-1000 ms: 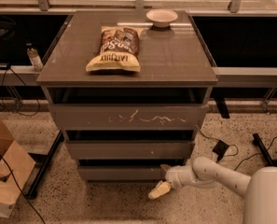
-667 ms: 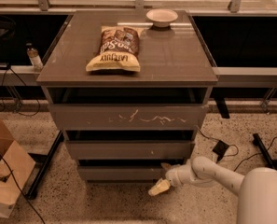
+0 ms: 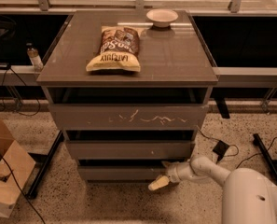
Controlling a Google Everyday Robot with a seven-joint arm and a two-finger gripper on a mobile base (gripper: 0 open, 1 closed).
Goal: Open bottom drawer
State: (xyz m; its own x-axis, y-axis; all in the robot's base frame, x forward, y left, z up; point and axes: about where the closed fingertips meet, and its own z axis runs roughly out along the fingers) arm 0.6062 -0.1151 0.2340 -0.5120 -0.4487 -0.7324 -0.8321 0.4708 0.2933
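Low and right of centre in the frame you find your gripper (image 3: 163, 175) at the right end of the bottom drawer (image 3: 119, 173), the slimmest front. The gripper is open. On the cabinet top (image 3: 175, 55), upper centre, are a white bowl (image 3: 162, 17) and a chip bag (image 3: 114, 49) with inverted, unreadable lettering.

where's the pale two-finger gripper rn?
Camera view: the pale gripper sits low, right of centre, at the right end of the slim grey-brown bottom drawer front, just above the speckled floor.
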